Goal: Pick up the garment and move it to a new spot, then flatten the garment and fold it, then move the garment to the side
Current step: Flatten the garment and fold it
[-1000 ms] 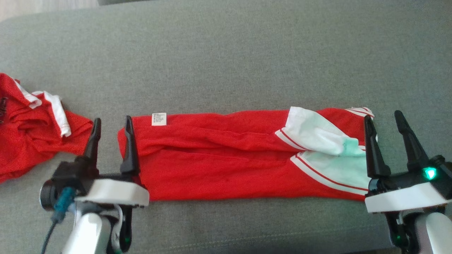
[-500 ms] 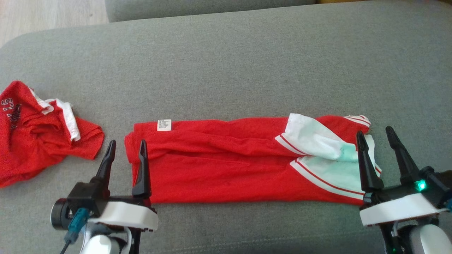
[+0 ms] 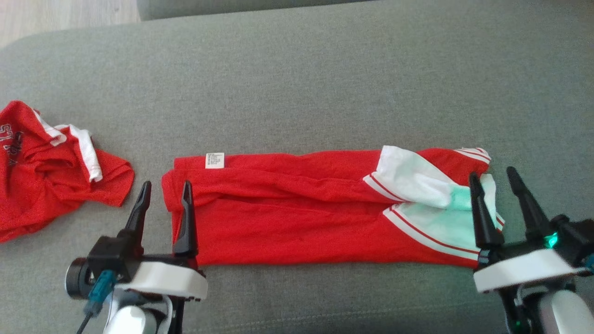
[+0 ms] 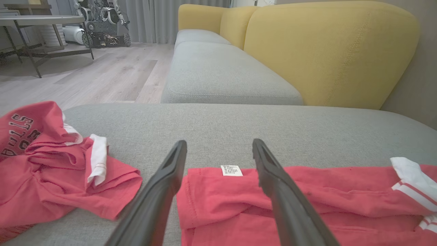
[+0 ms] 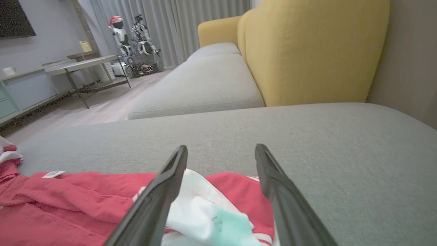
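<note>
**Folded red garment lies flat between two open end effectors**

A long red fabric garment with white, red-striped sleeves (image 3: 297,208) lies folded into a narrow strip across the grey fabric sofa cushion (image 3: 297,83). It runs left to right, with the sleeves stacked at its right end. A small white printed label (image 3: 214,160) sits at its far left corner.

The left end effector (image 3: 167,185) has its two dark fingers spread and holds nothing. It straddles the garment's left edge, with one finger over the red cloth and the other over bare cushion. The right end effector (image 3: 491,175) is likewise spread and empty. Its inner finger is over the white sleeve and its outer finger is beyond the garment's right end. Whether any fingertip touches the cloth cannot be told.

A second, crumpled red garment with white trim and dark lettering (image 3: 41,167) lies apart at the cushion's left. In the left wrist view a yellow upholstered sofa backrest (image 4: 327,51) rises behind.
</note>
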Controlling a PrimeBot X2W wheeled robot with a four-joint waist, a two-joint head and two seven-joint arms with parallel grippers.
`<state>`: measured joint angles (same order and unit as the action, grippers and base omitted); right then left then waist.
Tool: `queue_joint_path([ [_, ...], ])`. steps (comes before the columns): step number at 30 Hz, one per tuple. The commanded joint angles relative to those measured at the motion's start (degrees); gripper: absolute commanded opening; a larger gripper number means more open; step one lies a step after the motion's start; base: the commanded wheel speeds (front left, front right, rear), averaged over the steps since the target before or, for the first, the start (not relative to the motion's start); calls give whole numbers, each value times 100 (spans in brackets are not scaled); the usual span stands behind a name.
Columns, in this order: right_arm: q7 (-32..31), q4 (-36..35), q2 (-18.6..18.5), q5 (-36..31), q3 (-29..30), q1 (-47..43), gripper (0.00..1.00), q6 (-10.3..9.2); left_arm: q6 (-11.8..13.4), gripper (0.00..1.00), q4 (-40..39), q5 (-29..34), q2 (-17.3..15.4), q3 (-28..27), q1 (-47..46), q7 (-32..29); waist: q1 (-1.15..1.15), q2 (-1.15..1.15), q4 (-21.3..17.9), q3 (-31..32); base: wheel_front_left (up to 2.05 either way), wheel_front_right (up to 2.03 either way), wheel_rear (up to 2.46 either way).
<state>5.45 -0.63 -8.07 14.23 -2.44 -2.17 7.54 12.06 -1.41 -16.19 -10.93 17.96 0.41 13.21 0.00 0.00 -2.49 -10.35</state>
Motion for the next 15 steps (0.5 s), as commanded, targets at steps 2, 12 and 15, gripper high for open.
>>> queue_joint_path([
  [2, -18, 7, -89, 63, -7, 329, 100, -5, -20, 100, -152, 35, -91, -142, -341, 61, 0, 0, 19, -88, 0, 0, 0],
  [12, -538, 1569, -30, 54, 313, 910, 100, -5, -156, 100, 78, 36, 81, 12, -637, 132, 0, 0, 184, -487, 0, 0, 0],
  [15, -768, 1805, 52, -37, 487, 894, 100, -5, -185, 100, 148, 38, 123, 12, -703, 151, 0, 0, 220, -568, 0, 0, 0],
])
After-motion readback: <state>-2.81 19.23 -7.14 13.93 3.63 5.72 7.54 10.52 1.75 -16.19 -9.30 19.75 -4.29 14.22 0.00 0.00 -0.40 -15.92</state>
